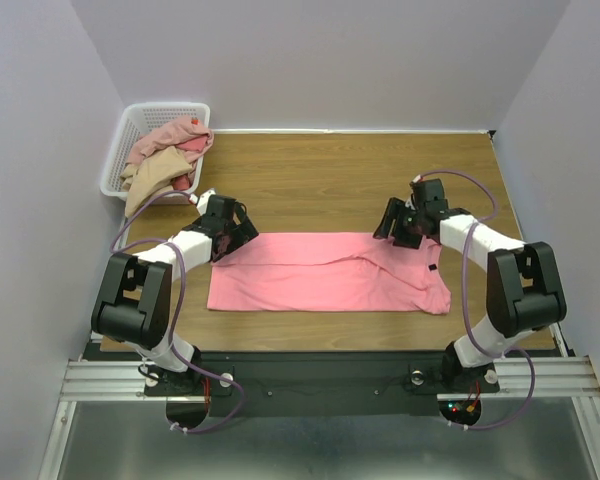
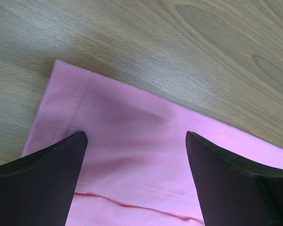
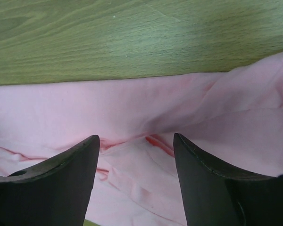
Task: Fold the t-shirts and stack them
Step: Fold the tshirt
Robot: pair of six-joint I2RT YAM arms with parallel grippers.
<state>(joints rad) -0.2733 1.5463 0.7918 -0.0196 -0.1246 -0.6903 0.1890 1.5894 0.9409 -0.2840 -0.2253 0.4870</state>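
Observation:
A salmon-pink t-shirt (image 1: 330,275) lies flat on the wooden table, folded into a long band. My left gripper (image 1: 223,246) hangs over its far left corner. In the left wrist view that gripper (image 2: 137,136) is wide open, with the pink cloth (image 2: 132,113) and a fold line below the jaws. My right gripper (image 1: 392,232) is over the far right end, where the cloth bunches. Its jaws (image 3: 136,137) stand apart, narrower than the left ones, over a wrinkled fold (image 3: 155,141). More t-shirts (image 1: 165,155), pink and tan, are heaped in the basket.
A white lattice basket (image 1: 130,125) sits at the far left corner against the wall; a tan shirt spills over its front rim. Bare wood table (image 1: 330,185) lies beyond the pink shirt. Grey walls close in the left, right and back sides.

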